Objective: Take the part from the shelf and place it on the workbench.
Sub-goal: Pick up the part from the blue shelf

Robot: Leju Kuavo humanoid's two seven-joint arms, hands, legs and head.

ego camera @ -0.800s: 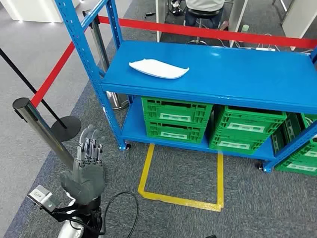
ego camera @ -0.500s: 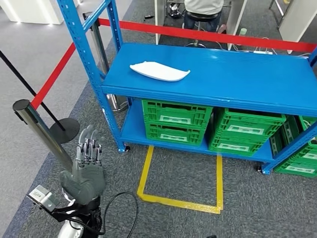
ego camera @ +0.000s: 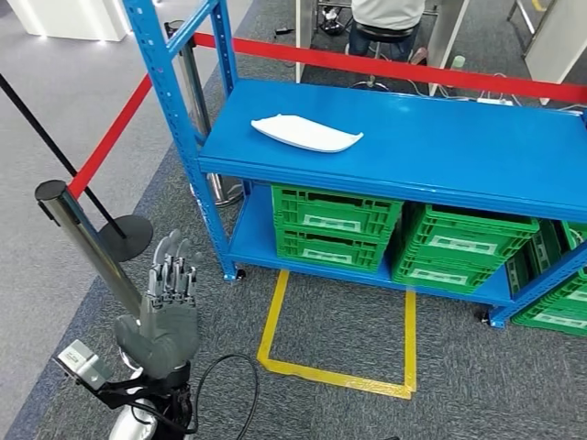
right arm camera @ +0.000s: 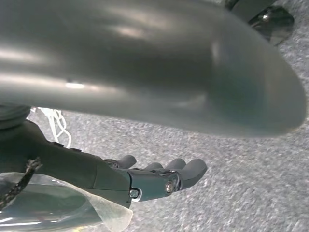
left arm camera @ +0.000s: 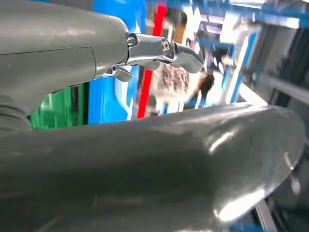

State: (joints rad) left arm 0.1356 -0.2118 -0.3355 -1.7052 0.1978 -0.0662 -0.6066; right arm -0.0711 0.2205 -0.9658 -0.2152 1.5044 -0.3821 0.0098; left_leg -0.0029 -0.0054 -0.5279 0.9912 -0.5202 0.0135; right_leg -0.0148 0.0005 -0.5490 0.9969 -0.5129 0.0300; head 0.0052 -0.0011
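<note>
White and flat, the part [ego camera: 306,134] was seen lying on the top board of the blue shelf [ego camera: 443,147], in the upper middle of the head view, towards the board's left end and well apart from both hands. Green crates [ego camera: 336,225] were stacked on the lower board beneath it, and a yellow tape outline [ego camera: 339,371] was marked on the grey carpet in front of the shelf, in the lower middle of the frame. The left hand [ego camera: 166,307] was held at the lower left of the head view, palm turned towards the camera, its fingers raised, slightly spread and holding nothing. A chrome post [ego camera: 90,243] with a red belt [ego camera: 111,137] was seen just to the left of that hand. In the right wrist view the right hand [right arm camera: 146,179] was shown above grey carpet, its fingers stretched out side by side with nothing gripped. A seated person [ego camera: 384,27] was partly seen at the top edge of the head view, behind the shelf and a second stretch of red belt.
</note>
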